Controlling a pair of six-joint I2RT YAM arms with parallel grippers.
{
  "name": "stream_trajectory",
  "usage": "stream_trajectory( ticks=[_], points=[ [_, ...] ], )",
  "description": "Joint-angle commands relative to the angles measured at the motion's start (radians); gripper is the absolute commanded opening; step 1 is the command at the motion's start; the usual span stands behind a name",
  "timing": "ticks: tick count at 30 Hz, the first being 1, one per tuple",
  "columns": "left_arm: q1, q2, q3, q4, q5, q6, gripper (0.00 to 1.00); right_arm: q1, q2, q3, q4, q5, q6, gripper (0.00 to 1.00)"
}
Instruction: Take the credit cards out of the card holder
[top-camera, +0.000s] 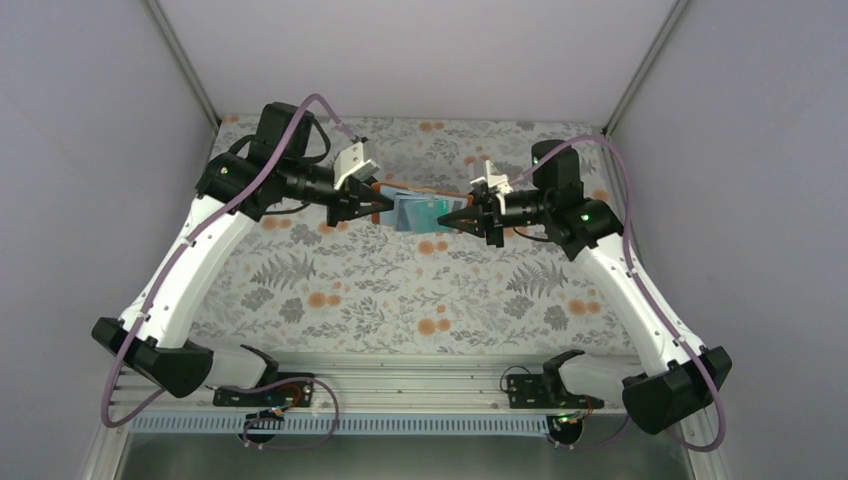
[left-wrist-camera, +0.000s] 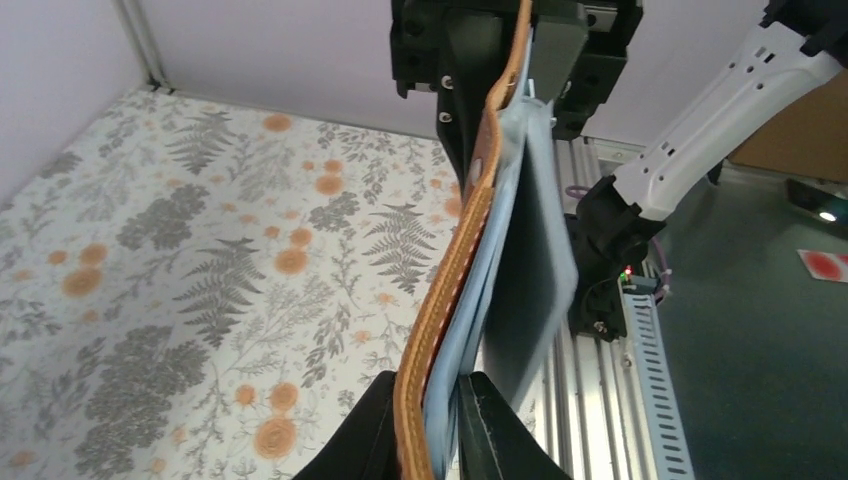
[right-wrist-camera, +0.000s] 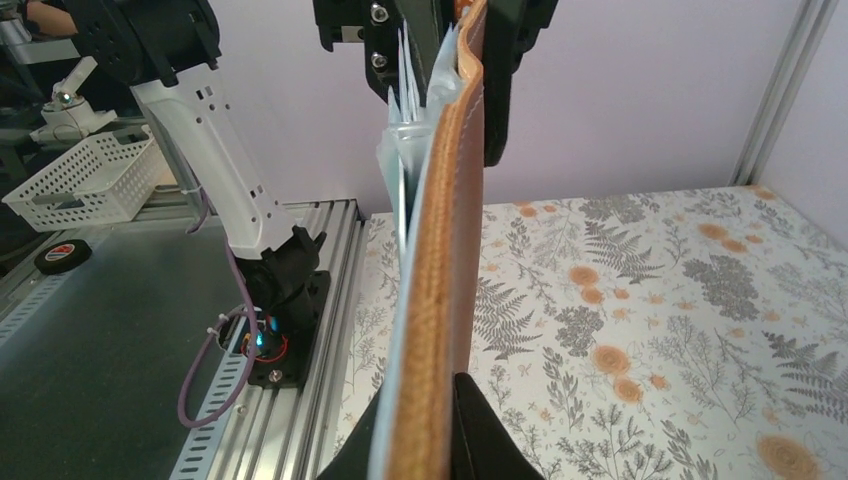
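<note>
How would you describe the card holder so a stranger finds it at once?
Above the far middle of the flowered table, the left gripper and right gripper meet. The card holder is clamped between them: brown leather outside, pale blue pockets inside.

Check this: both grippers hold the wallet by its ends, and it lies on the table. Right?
Not quite. The left gripper and right gripper do hold the wallet by its ends, but it hangs above the table, not on it; the left wrist view shows this.
</note>
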Motion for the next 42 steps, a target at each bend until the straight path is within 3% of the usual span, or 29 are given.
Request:
stream_trajectory(
  ticks=[1,5,7,8,13,20,22,25,30,33,36,42],
  points=[
    [-0.029,0.033,0.001,0.05,0.1,-0.021,0.14,0.01,0.014,0.025,0.054,-0.081,0.011,0.04],
    [-0.039,0.028,-0.015,0.037,0.101,0.0,0.05,0.009,0.016,0.017,0.093,-0.054,0.053,0.05],
    [-0.039,0.019,-0.021,0.023,0.109,0.015,0.02,0.011,0.018,0.009,0.124,-0.029,0.089,0.1],
    [-0.039,0.014,-0.023,0.011,0.114,0.023,0.02,0.01,0.019,0.005,0.148,-0.003,0.117,0.14],
    [-0.017,-0.011,-0.045,0.022,0.063,-0.018,0.02,0.01,0.069,-0.024,0.229,0.235,0.29,0.56],
    [0.095,-0.032,-0.259,0.158,-0.239,-0.216,0.02,0.001,0.169,-0.119,0.238,0.517,0.421,0.89],
    [0.113,-0.021,-0.328,0.183,-0.234,-0.241,0.02,-0.002,0.191,-0.142,0.245,0.562,0.447,0.97],
    [0.122,-0.011,-0.413,0.239,-0.154,-0.281,0.02,-0.002,0.21,-0.161,0.257,0.629,0.483,0.99],
    [0.171,0.052,-0.52,0.343,-0.061,-0.392,0.02,0.013,0.178,-0.198,0.274,0.729,0.6,0.92],
    [0.179,0.112,-0.557,0.39,-0.091,-0.452,0.02,0.066,0.151,-0.244,0.314,0.7,0.652,0.86],
    [0.18,0.155,-0.574,0.411,-0.145,-0.501,0.02,0.148,0.152,-0.244,0.271,0.765,0.681,0.84],
    [0.179,0.191,-0.627,0.475,-0.08,-0.568,0.02,0.226,0.222,-0.31,0.405,0.598,0.776,0.88]
  ],
)
